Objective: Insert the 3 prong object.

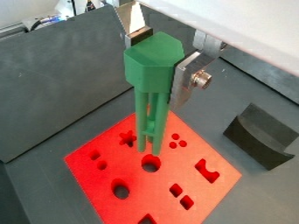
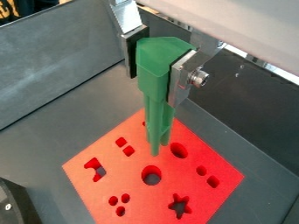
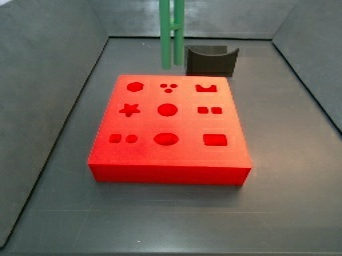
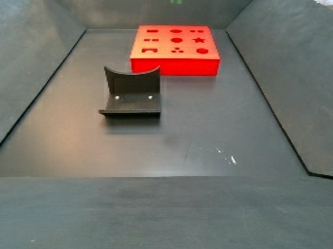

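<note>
My gripper (image 1: 162, 59) is shut on the head of the 3 prong object (image 1: 149, 96), a long green peg of thin parallel rods, and this shows in both wrist views (image 2: 158, 59). The peg (image 2: 156, 105) hangs upright with its rods pointing down at the red slab with shaped holes (image 1: 117, 171). In a side view the rods (image 3: 170, 35) come down from above and end just over the slab's far edge (image 3: 167, 125), clear of the holes. The gripper itself is out of frame in both side views.
A dark grey curved-top block (image 3: 211, 60) stands on the floor just behind the red slab; it also shows in a side view (image 4: 130, 92) and a wrist view (image 1: 260, 136). Grey walls enclose the floor (image 4: 169, 146).
</note>
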{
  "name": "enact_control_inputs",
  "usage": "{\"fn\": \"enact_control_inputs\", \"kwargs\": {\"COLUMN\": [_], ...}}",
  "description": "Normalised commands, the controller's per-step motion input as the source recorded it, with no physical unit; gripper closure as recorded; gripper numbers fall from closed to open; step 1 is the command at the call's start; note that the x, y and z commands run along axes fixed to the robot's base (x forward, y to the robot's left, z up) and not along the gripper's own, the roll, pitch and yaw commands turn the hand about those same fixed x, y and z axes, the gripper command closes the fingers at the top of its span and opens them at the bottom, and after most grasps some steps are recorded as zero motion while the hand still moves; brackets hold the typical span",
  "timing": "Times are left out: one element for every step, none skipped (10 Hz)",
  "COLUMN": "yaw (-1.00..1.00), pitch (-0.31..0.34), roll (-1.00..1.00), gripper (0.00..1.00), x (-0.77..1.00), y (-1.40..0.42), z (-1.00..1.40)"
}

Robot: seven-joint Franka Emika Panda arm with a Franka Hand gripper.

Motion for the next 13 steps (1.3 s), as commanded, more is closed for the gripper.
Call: {"fn": "enact_control_inputs", "kwargs": {"yaw": [0.28, 0.39, 0.54, 0.64, 0.73, 0.76, 0.49, 0.43, 0.07, 0.03, 0.0, 0.0, 0.0], "pitch": [0.0, -0.01, 0.0, 0.0, -0.01, -0.04, -0.271, -0.363, -0.389, -0.296, -0.046, 0.053, 0.283], "roll": [0.0, 0.0, 0.0, 0.0, 0.0, 0.0, -0.14, -0.14, -0.08, 0.0, 0.04, 0.12, 0.11], "gripper": [1.0, 1.0, 1.0, 1.0, 1.0, 1.0, 1.0, 1.0, 1.0, 1.0, 1.0, 1.0, 1.0], "x": [0.25, 0.11, 0.0, -0.09, -0.15, -0.09, 0.3, 0.34, 0.41, 0.03, -0.21, -0.38, -0.36], "y": [0.66, 0.64, 0.61, 0.55, 0.45, 0.44, 0.13, 0.07, 0.0, 0.11, 0.17, 0.21, 0.18], "z": [-0.1, -0.16, -0.18, -0.21, -0.3, -0.46, -0.47, -0.46, -0.45, -0.39, -0.1, -0.15, -0.27]}}
